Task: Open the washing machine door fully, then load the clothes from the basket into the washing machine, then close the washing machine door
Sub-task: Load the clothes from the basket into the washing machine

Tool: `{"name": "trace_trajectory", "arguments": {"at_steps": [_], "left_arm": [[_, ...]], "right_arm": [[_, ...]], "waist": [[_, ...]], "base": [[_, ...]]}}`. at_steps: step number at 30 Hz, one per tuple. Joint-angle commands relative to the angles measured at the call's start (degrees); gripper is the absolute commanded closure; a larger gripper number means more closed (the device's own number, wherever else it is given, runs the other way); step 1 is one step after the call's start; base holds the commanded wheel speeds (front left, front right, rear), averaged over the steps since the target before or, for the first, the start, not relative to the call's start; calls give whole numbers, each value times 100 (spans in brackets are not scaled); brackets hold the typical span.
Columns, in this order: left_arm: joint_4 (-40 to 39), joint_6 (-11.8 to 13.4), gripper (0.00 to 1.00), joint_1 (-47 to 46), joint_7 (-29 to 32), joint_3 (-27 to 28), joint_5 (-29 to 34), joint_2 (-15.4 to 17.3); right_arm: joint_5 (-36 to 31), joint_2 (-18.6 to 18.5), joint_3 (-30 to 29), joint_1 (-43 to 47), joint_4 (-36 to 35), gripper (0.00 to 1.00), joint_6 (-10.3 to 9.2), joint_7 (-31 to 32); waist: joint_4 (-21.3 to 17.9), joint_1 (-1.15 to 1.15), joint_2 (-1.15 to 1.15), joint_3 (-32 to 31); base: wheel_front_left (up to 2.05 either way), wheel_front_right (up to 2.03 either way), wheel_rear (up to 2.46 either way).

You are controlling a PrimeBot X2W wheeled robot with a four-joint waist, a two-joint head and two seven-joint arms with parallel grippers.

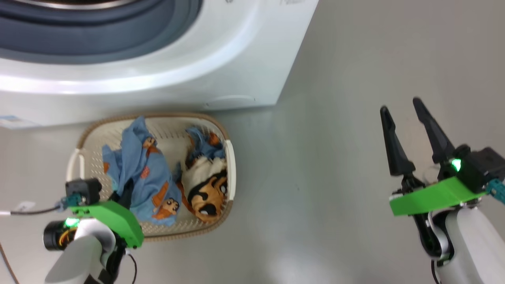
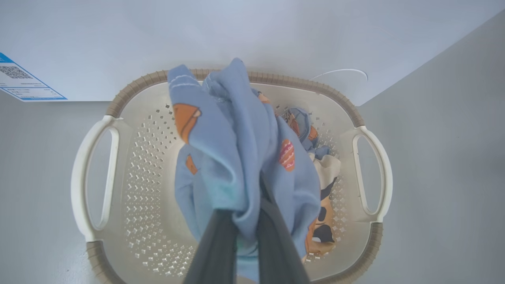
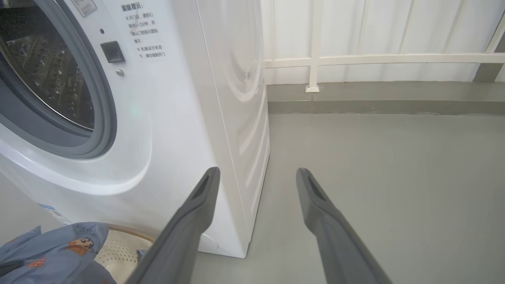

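Note:
The cream basket (image 1: 230, 157) sits on the floor in front of the white washing machine (image 1: 177, 71). In it lie the clothes: a light blue printed garment (image 1: 142, 173) and a cream cartoon-print one (image 1: 207, 185). My left gripper (image 1: 125, 189) reaches into the basket from its near side. In the left wrist view the left gripper (image 2: 252, 197) is shut on the blue garment (image 2: 232, 150), bunched up above the basket (image 2: 315, 85). My right gripper (image 1: 400, 108) hangs open over bare floor to the right. The drum opening (image 3: 47, 71) is uncovered; the washing machine door is out of view.
Grey floor (image 1: 335, 177) stretches right of the machine and basket. A white railing and wall (image 3: 355, 59) with a low kerb stand behind. A blue label sticker (image 2: 23, 83) is on the machine's lower front.

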Motion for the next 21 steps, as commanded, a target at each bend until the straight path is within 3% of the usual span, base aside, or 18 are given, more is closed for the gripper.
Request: {"name": "trace_trajectory", "arguments": {"at_steps": [1, 7, 21], "left_arm": [[-123, 4, 100, 215, -74, 112, -45, 242], [-928, 55, 100, 698, -85, 361, 102, 377], [-2827, 314, 100, 1981, -87, 1267, 789, 343]], "right_arm": [[73, -50, 100, 218, -83, 0, 31, -45], [107, -84, 23, 570, -4, 0, 31, -45], [140, -69, -109, 1202, 80, 0, 31, -45]], "waist": [[171, 1, 0, -656], [264, 1, 0, -1146], [334, 1, 0, -2010]], "base": [[0, 0, 0], [0, 0, 0], [0, 0, 0]]}}
